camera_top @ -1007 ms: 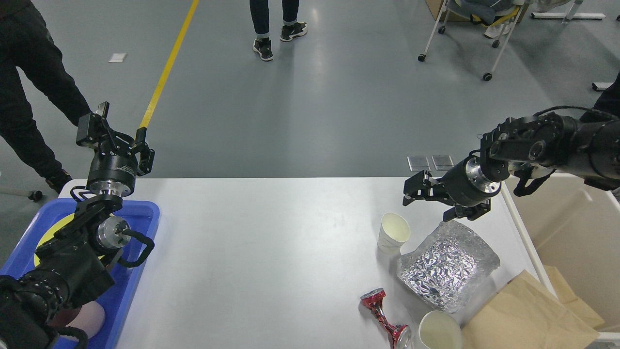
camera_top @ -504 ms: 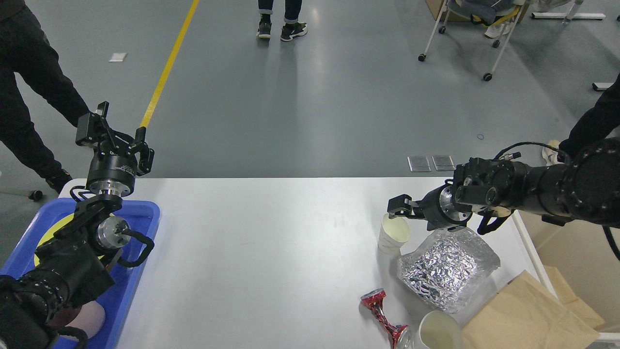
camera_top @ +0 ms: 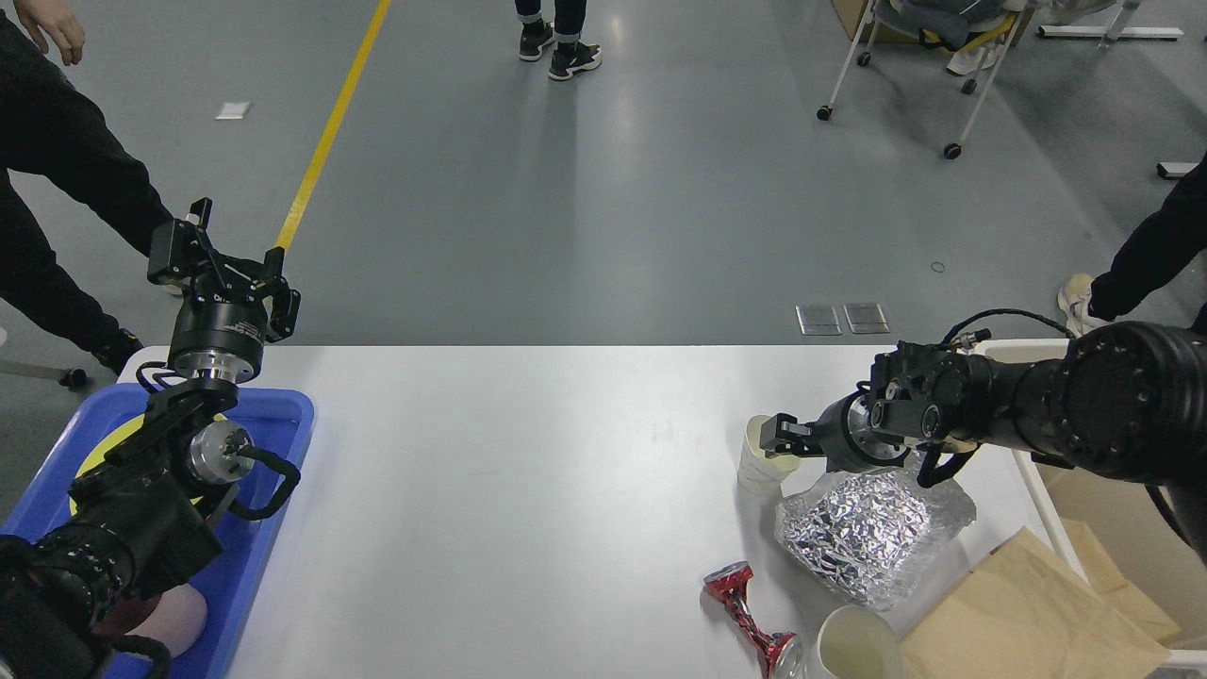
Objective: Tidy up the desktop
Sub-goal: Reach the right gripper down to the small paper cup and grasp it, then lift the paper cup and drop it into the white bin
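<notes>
The white desktop [camera_top: 528, 490] fills the lower view. At its right stands an upright paper cup [camera_top: 754, 464]. My right gripper [camera_top: 779, 439] reaches in from the right and sits at the cup's rim, dark against it, so its grip is unclear. Below it lie a crumpled silver foil bag [camera_top: 872, 528], a crushed red can [camera_top: 745, 604], a second paper cup [camera_top: 853, 646] and brown paper [camera_top: 1028, 613]. My left gripper [camera_top: 226, 264] stands raised above the far left corner, open and empty.
A blue tray [camera_top: 278, 490] at the left edge holds a yellow plate [camera_top: 99, 457] and a pinkish cup [camera_top: 174, 618], partly under my left arm. A beige bin [camera_top: 1103, 500] stands off the right edge. People stand on the floor beyond the table.
My right arm has come straight down to the paper cup's rim. The left arm has stayed still.
</notes>
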Available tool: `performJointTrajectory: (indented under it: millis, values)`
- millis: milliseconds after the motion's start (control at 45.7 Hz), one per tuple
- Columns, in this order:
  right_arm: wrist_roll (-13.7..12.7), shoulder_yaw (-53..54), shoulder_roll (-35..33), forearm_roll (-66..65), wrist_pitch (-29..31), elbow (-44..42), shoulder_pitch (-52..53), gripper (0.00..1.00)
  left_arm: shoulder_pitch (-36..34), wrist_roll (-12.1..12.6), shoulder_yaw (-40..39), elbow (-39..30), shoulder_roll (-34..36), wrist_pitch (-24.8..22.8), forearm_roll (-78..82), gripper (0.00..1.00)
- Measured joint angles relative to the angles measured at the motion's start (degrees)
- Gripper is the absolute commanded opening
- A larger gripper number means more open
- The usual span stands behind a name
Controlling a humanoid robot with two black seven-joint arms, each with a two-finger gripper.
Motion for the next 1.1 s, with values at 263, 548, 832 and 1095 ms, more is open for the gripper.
performJointTrajectory:
  millis: [263,548,832,1095]
  values:
    - [-0.02,-0.05,-0.14,0.06,0.46,0.47,0.36,0.00,0.00,0.00,0.00,0.00,0.00,0.00,0.00,0.96]
    - [0.19,4.01,-4.93,0.15,0.75,4.09,6.26,0.00,0.00,0.00,0.01,0.00,0.00,0.00,0.00,0.96]
    - [0.38,7.02,-13.75,-0.09,0.83,12.45,17.77,0.00,0.00,0.00,0.01,0.00,0.00,0.01,0.03,0.96]
    - [0.60,7.03,-22.72,-0.05,4.50,14.51,29.26,0.00,0.00,0.00,0.01,0.01,0.00,0.01,0.03,0.96]
